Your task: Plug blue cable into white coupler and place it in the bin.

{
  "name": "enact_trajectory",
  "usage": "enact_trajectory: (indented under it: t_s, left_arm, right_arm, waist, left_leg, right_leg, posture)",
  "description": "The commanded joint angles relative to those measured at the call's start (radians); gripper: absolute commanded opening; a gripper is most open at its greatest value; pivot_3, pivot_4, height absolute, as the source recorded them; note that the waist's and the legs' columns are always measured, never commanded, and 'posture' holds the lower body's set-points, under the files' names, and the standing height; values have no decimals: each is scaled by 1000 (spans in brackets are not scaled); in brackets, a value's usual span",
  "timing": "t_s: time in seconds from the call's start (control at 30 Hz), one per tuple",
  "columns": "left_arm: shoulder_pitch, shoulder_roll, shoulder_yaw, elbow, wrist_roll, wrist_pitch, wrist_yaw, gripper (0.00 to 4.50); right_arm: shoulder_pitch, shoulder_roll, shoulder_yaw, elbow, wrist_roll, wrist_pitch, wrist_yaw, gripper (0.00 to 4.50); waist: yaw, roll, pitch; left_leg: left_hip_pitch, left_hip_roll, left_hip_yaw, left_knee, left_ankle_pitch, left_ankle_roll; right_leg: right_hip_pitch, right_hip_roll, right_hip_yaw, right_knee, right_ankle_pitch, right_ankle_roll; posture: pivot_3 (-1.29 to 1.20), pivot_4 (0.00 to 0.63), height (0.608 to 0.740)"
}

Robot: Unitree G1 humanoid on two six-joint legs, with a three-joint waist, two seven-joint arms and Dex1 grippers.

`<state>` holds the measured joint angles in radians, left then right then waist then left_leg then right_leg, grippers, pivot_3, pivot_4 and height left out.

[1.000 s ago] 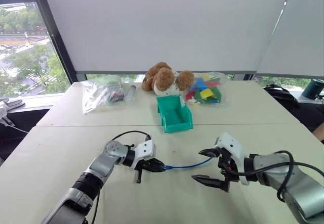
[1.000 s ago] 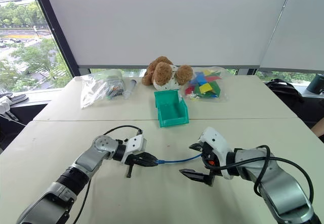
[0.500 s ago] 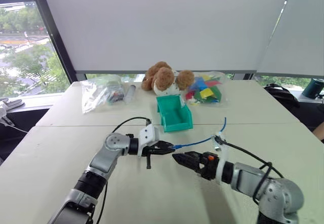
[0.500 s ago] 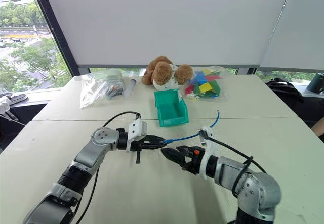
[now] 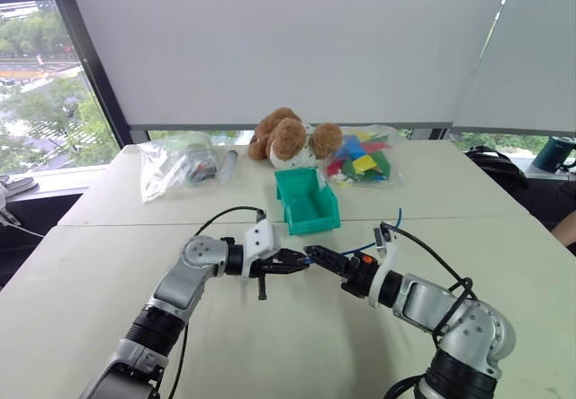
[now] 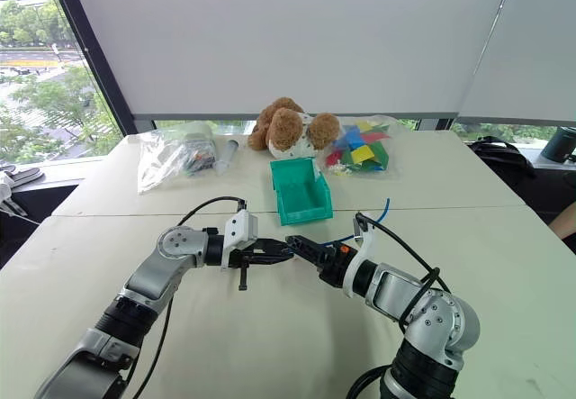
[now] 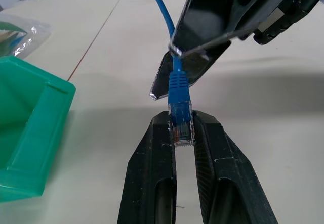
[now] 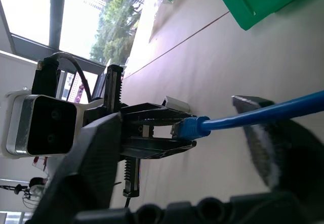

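So here we've got the left end effector [image 7: 183, 133] clenched on the clear plug at the tip of the thin bright blue cable [image 7: 178, 85], held up above the beige tabletop [image 5: 108, 309]. In the left wrist view the plug sits squeezed right between the two black fingers [image 7: 152, 183], with the blue boot sticking out past their tips.

The right end effector [image 5: 322, 257] is right up against it, tip to tip, fingers spread, with the cord running between them. From the right wrist view, one finger sits on each side of the cable and we can't tell if either is actually touching it. From there the cable trails back along the right arm and curls up near the wrist.

The small teal-green plastic bin [image 5: 308, 203] sits on the tabletop just behind both end effectors.
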<state>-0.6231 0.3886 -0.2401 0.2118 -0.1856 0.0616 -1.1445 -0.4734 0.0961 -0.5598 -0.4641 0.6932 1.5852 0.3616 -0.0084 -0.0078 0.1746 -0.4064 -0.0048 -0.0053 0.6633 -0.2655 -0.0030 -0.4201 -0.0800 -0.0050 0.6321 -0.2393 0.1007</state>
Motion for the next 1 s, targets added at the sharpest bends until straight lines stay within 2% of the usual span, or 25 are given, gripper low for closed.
enact_trajectory:
  t_s: [0.03, 0.07, 0.1, 0.23, 0.27, 0.53, 0.73, 0.83, 1.0]
  left_arm:
    - [-3, -3, 13, -40, -9, -7, 13, 0]
    - [-3, -4, 12, -40, -8, -7, 16, 0]
    - [-4, -6, 12, -40, -8, -7, 18, 0]
    - [-10, -16, 17, -40, -11, -1, 37, 0]
    - [-10, -18, 19, -43, -12, 0, 42, 0]
    - [8, 5, 25, -85, -25, 38, 37, 0]
    - [57, 86, 54, -174, -55, 132, 23, 2883]
    - [104, 174, 141, -260, -88, 197, 51, 4444]
    - [147, 266, 289, -337, -141, 292, 129, 4479]
  right_arm:
    - [-8, 9, 15, -14, 40, -1, -6, 2684]
    - [-6, 7, 22, -15, 41, 0, -7, 2109]
    - [-5, 6, 28, -15, 41, 0, -7, 2070]
    - [-4, 4, 41, -18, 52, 0, -17, 223]
    - [-4, 4, 43, -18, 54, -1, -20, 38]
    - [-26, -1, 44, -21, 59, -8, -35, 38]
    - [-66, -46, 51, -19, 76, -39, -37, 0]
    - [-80, -155, 139, -24, 46, -139, -5, 0]
    - [-48, -353, 331, -23, -4, -299, 86, 0]
  waist:
    - [-5, 0, 0]
    - [-5, 0, 0]
    - [-6, 0, 0]
    - [-5, 0, 0]
    - [-5, 0, 0]
    - [-6, 0, 0]
    - [-9, 0, 0]
    - [-11, 1, 0]
    - [-9, 1, 1]
  left_leg:
    - [0, 0, 0, 0, 0, 0]
    - [0, 0, 0, 0, 0, 0]
    - [0, 0, 0, 0, 0, 0]
    - [-1, 0, 0, 0, 0, 0]
    - [-1, 0, 0, 0, 0, 0]
    - [-1, 0, 0, 0, 0, 0]
    - [-1, 1, 0, -1, 0, 0]
    - [-2, 1, 0, -1, 0, 0]
    - [-2, 1, 1, -1, 0, 0]
  right_leg:
    - [0, 0, 0, 0, 0, 0]
    - [0, 0, 0, 0, 0, 0]
    - [-1, 0, 0, 0, 0, 0]
    - [-2, 0, 0, 0, 0, 0]
    - [-2, 0, 0, 0, 0, 0]
    - [-2, 0, 0, 0, 0, 0]
    - [-3, 1, 0, 1, 0, 0]
    - [-4, 0, 0, 1, 0, 0]
    - [-4, 0, 0, 0, 0, 0]
  posture:
    - [0, 150, 740]
    - [0, 150, 740]
    - [0, 150, 740]
    - [0, 150, 740]
    - [0, 150, 740]
    - [0, 150, 740]
    - [0, 150, 740]
    - [0, 150, 740]
    - [0, 150, 740]
